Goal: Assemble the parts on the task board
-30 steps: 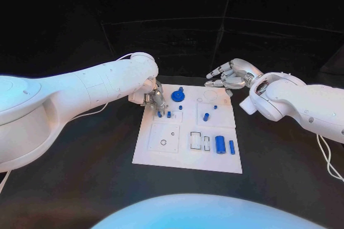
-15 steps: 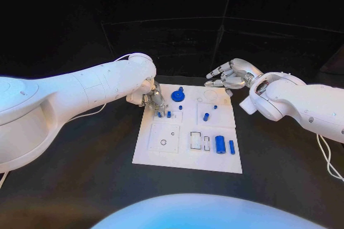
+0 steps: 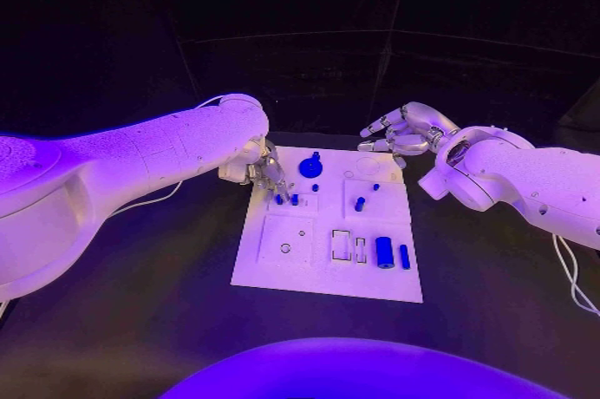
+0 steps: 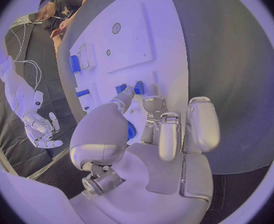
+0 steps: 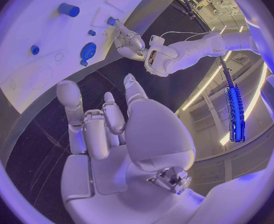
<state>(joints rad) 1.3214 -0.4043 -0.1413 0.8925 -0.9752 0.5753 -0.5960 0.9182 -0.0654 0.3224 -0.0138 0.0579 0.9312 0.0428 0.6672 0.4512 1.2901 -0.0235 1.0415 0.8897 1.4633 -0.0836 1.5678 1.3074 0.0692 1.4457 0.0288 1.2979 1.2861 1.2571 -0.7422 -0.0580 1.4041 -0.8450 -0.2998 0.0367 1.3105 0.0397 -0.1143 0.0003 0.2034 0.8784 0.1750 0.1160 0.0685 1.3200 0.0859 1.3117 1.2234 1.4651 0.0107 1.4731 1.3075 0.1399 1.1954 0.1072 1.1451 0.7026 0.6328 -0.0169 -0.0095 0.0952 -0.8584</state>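
1. Nothing on the task board (image 3: pixel 328 273) has shifted; both arms stay put.
2. Left hand (image 3: pixel 269 175) pinches a small blue part (image 3: pixel 280 199) near the board's far-left corner.
3. Right hand (image 3: pixel 398 132) hovers released beyond the far-right corner.
4. A tilted peg could jam in its socket.

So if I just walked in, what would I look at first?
Probably the white task board in the middle of the black table, dotted with small blue parts. Next, the left hand reaching down over the board's far left corner, fingertips at two little blue pegs. The right hand hangs open in the air past the board's far right corner, holding nothing.
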